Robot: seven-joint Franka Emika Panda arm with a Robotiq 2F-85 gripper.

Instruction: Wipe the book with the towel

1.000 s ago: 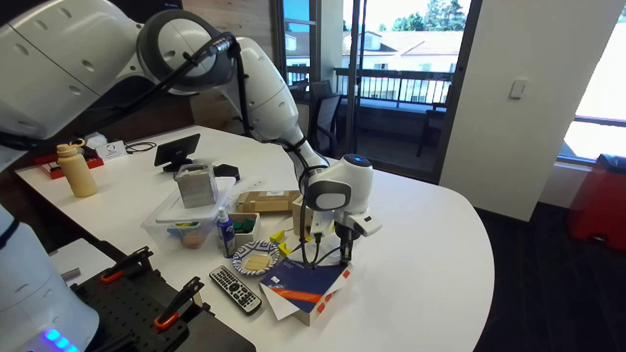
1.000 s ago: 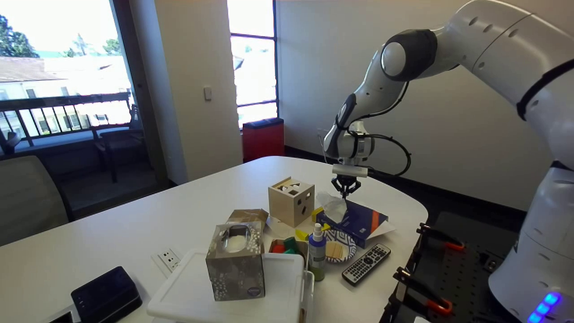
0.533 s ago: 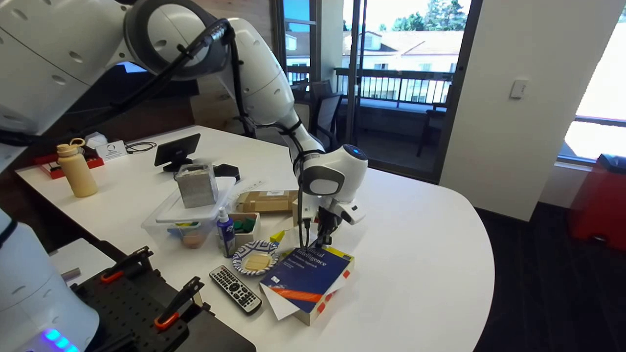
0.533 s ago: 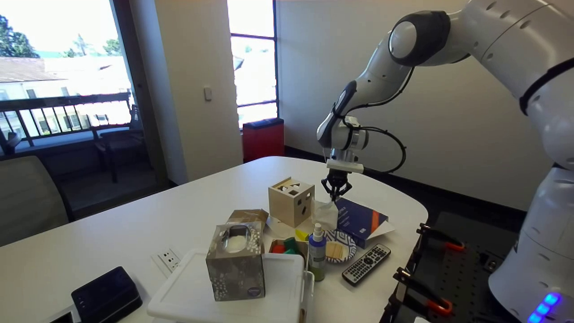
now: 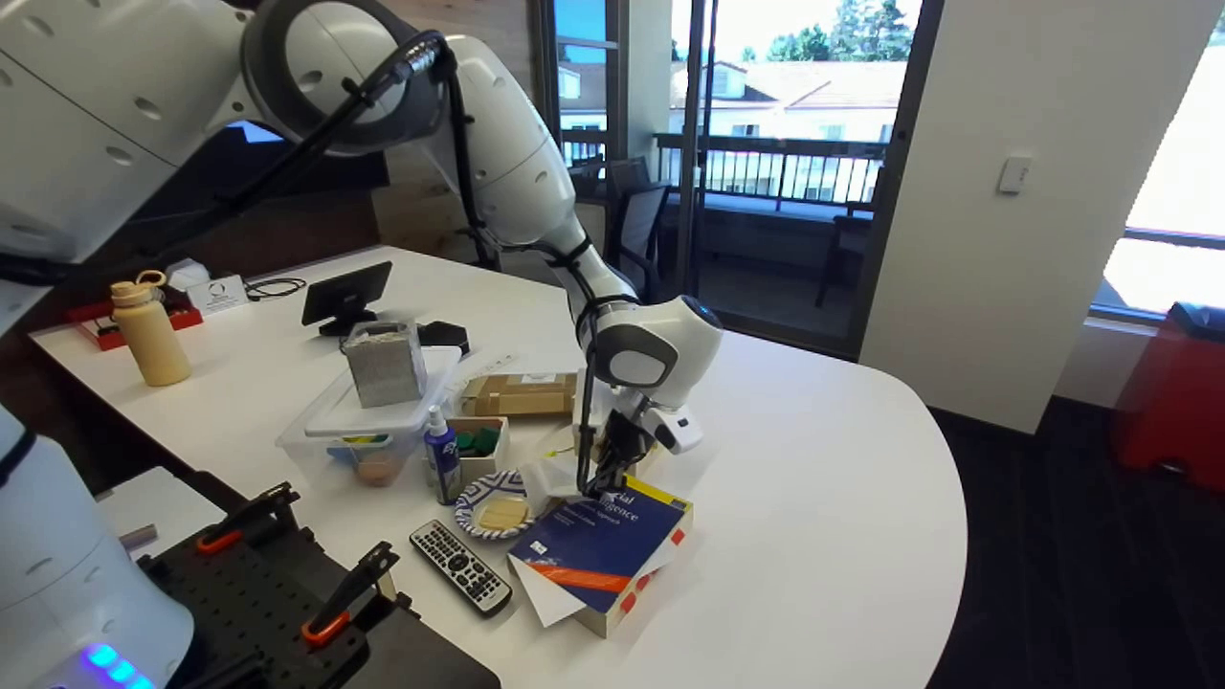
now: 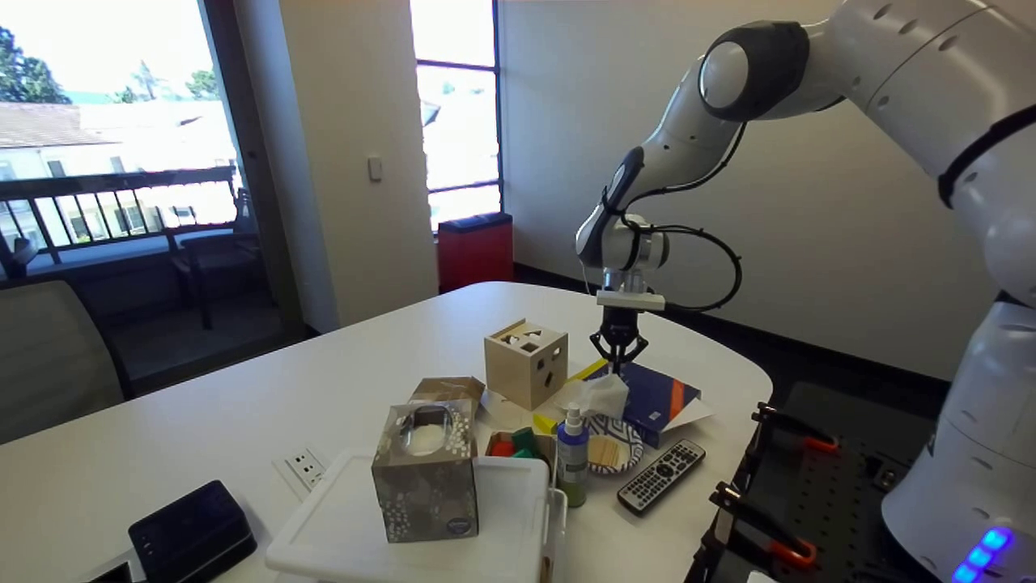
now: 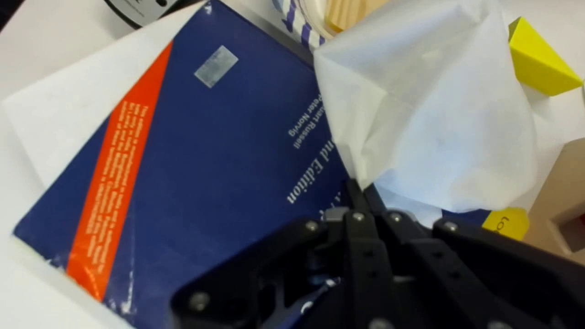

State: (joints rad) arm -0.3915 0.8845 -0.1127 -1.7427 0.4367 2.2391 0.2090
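Far left from where I stand, a yellow bottle stands upright on a long white table. Next, a grey tissue box sits on a lidded clear plastic tub, with an upright purple-blue spray bottle just beside the tub. Nearer me a black remote control lies slantwise, and just behind it a blue-and-white patterned plate holds pale strips.

The white robot arm reaches in from the left and down to its black gripper, whose fingers are pressed together on a gathered end of a thin white towel. The towel hangs at the book's edge toward the plate; whether it touches the cover, I cannot tell. The book, dark blue and thick, lies flat under the gripper, an orange band across its near end and a yellow patch at the far one.
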